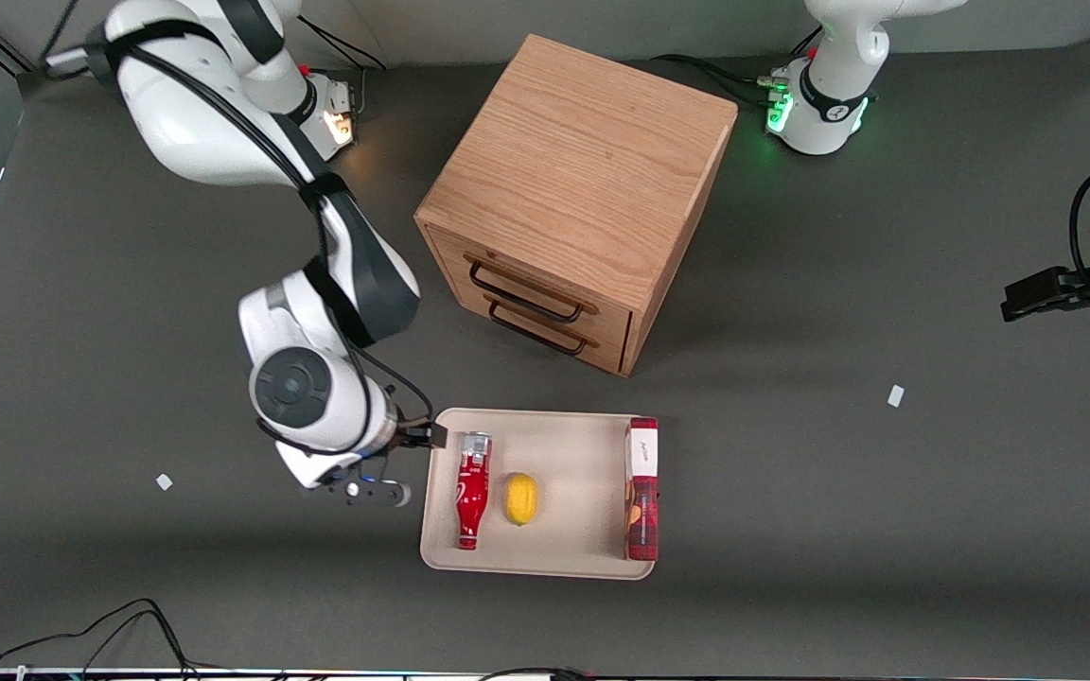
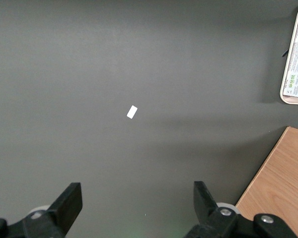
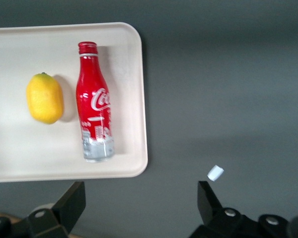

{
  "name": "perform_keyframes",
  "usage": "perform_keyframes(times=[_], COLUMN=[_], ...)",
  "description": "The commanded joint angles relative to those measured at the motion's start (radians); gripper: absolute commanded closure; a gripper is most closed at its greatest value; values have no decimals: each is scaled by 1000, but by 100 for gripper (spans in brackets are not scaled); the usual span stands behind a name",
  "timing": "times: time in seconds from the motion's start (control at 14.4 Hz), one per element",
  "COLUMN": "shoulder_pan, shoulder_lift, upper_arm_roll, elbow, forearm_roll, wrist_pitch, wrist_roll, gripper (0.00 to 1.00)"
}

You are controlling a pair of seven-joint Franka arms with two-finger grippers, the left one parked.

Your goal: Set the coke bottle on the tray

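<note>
Dark grey matting covers the table [image 1: 791, 331], seen from the front with a wooden cabinet [image 1: 573, 189] standing on it, its two drawers shut. Nearer the camera than the cabinet lies the tray [image 1: 573, 445]. On it the bottle [image 1: 472, 489] lies on its side, along the tray's edge toward the working arm's end, cap pointing at the camera. A lemon [image 1: 521, 498] sits just beside it, and a snack box [image 1: 641, 501] lies along the tray's edge toward the parked arm's end. The gripper [image 1: 413, 437] is off the tray, just outside its corner, touching nothing.

From the left wrist, only a corner of the tray [image 2: 294, 100] with the box on it, an edge of the cabinet [image 2: 280, 188] and a white scrap [image 2: 132, 112] on the matting show.

From the right wrist, the bottle [image 3: 94, 115] rests wholly inside the tray's rim [image 3: 139, 99], apart from the lemon [image 3: 44, 97]. The gripper [image 3: 141, 203] has its fingers [image 3: 72, 203] spread wide with nothing between them, over bare matting beside the tray.

By my reading the placing is done: the bottle is on the tray and released. What remains, at most, is drawing the arm clear.
</note>
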Motion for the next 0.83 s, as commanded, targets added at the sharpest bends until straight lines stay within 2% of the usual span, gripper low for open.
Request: perform_keyframes(times=[0.0, 0.28, 0.56, 0.76], shoulder_pan=[-32, -97, -161, -222], shoulder_lift=[-256, -497, -688, -808], upper_arm_roll=[9, 15, 17, 18], elbow=[-271, -489, -633, -704], forearm_roll=[31, 32, 35, 69], wrist_pitch=[-4, -45, -90, -139], wrist_roll=[7, -21, -129, -252], gripper=[0, 0, 0, 0])
